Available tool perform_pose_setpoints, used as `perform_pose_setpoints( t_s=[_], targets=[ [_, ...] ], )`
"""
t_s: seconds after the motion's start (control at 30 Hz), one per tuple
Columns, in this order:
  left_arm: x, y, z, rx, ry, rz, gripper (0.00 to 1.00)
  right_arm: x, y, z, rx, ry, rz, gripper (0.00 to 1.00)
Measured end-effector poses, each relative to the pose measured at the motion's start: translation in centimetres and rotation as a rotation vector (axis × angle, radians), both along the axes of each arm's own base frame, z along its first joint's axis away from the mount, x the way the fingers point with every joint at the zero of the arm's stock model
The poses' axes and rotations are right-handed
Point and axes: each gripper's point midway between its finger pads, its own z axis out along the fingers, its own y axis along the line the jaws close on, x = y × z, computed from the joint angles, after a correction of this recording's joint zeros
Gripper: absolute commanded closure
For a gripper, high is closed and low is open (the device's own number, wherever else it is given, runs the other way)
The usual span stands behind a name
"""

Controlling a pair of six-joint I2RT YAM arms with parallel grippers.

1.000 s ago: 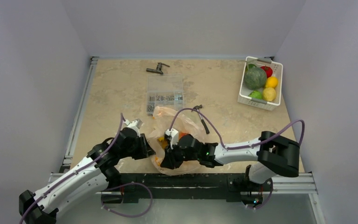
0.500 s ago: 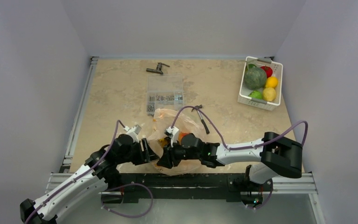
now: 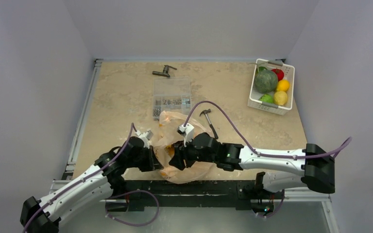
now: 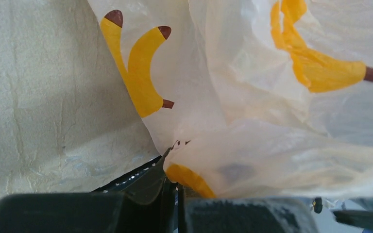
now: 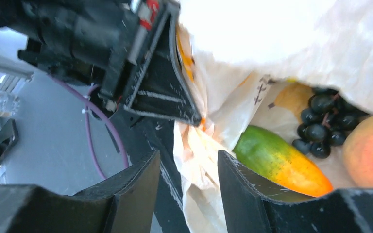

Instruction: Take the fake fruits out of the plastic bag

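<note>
The plastic bag (image 3: 175, 124) lies at the table's near edge, peach-coloured with banana prints (image 4: 141, 73). My left gripper (image 3: 158, 164) is shut on the bag's rim (image 4: 175, 184) and pinches the thin film between its jaws. My right gripper (image 3: 174, 162) is open at the bag's mouth, with a fold of the rim (image 5: 204, 160) between its fingers (image 5: 141, 189). In the right wrist view the bag holds a green-orange mango-like fruit (image 5: 281, 162), a bunch of black grapes (image 5: 323, 128) and an orange-pink peach (image 5: 369, 153). No green ball shows in the bag.
A white basket (image 3: 271, 108) at the back right holds a dark green vegetable (image 3: 265, 80) with red and yellow pieces. A clear parts box (image 3: 172, 97) and a hammer (image 3: 208, 119) lie just behind the bag. A black tool (image 3: 163, 72) lies at the back. The table's front rail (image 3: 213, 187) is right under the bag.
My left gripper has moved down a little and closed in on the bag's rim. My right arm has stretched out and raised its gripper, its wrist shifting slightly back and right; its cable no longer covers the hammer.
</note>
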Motion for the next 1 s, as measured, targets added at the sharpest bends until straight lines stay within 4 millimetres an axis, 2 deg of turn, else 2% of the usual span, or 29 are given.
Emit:
perform_pose_setpoints(
  t_s=[0.07, 0.13, 0.3, 0.37, 0.43, 0.57, 0.67, 0.73, 0.93, 1.0],
  targets=[
    [-0.3, -0.3, -0.5, 0.013, 0.029, -0.027, 1.00, 0.8, 0.3, 0.8, -0.023, -0.024, -0.024, 0.53],
    [-0.5, -0.5, -1.1, 0.027, 0.059, -0.048, 1.00, 1.7, 0.4, 0.6, -0.064, -0.040, -0.057, 0.55],
    [-0.8, -1.3, -1.9, 0.034, 0.100, -0.085, 1.00, 2.9, -1.7, -4.2, -0.270, -0.032, -0.142, 0.58],
    [-0.8, -1.7, -1.9, 0.026, 0.103, -0.102, 1.00, 3.3, -3.2, -5.8, -0.355, -0.031, -0.188, 0.66],
    [-0.9, -2.2, -2.0, 0.020, 0.109, -0.120, 1.00, 3.6, -4.3, -6.5, -0.400, -0.031, -0.228, 0.71],
    [-0.9, -2.8, -2.9, 0.038, 0.131, -0.142, 1.00, 3.3, -5.5, -6.8, -0.373, -0.018, -0.272, 0.70],
    [-0.8, -2.9, -3.8, 0.069, 0.152, -0.146, 1.00, 2.8, -6.3, -7.3, -0.283, -0.023, -0.278, 0.65],
    [-0.7, -2.9, -4.5, 0.089, 0.166, -0.140, 1.00, 2.9, -6.1, -7.3, -0.227, -0.033, -0.281, 0.59],
    [-0.2, -2.5, -4.9, 0.117, 0.151, -0.117, 1.00, 2.7, -5.1, -8.1, -0.192, -0.034, -0.258, 0.26],
    [0.1, -2.4, -4.5, 0.113, 0.127, -0.105, 1.00, 2.7, -5.2, -8.1, -0.212, -0.054, -0.237, 0.19]
  ],
)
